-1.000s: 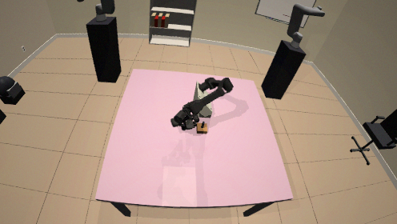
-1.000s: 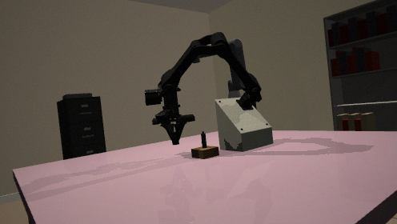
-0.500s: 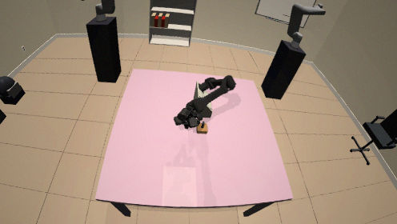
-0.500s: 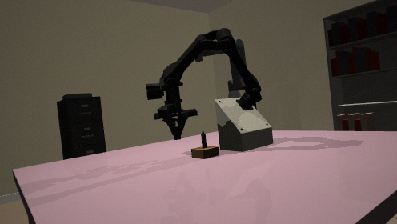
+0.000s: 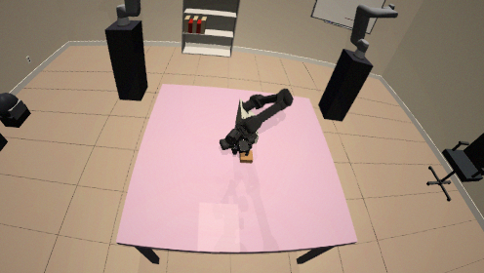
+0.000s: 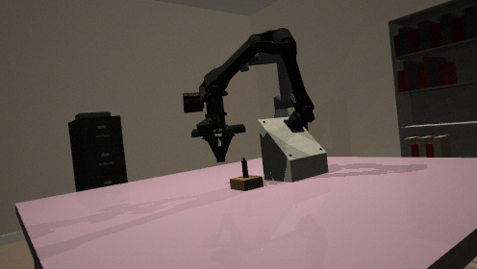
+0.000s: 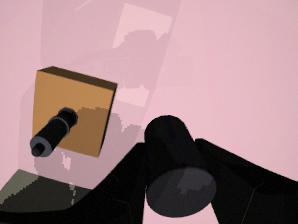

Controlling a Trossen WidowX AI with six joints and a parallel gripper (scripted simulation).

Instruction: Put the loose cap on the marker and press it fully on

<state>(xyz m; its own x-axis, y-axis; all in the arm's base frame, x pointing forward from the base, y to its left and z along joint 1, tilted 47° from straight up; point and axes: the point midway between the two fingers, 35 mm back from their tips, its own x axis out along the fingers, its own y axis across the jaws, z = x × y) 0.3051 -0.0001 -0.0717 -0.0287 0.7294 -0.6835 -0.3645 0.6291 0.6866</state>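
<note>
The wooden holder block (image 5: 246,161) (image 6: 238,184) (image 7: 95,92) sits on the pink table (image 5: 171,195) (image 6: 144,231) (image 7: 240,75). The black marker (image 6: 245,168) (image 7: 54,131) stands upright in it, its bare narrow tip up. My gripper (image 6: 220,160) (image 7: 169,147) is shut on the black cap (image 7: 167,135), which fills the space between the fingers in the wrist view. The gripper points down, beside the block and a little above the marker's tip in the exterior view. In the wrist view the marker is left of the cap, apart from it. In the top view the arm hides the fingertips.
The arm's pale wedge-shaped base (image 6: 308,141) stands on the table behind the block. Shadows of the arm fall across the table. Dark pedestals (image 5: 128,63) (image 5: 345,85), a shelf (image 5: 209,33) and a chair (image 5: 461,163) stand off the table.
</note>
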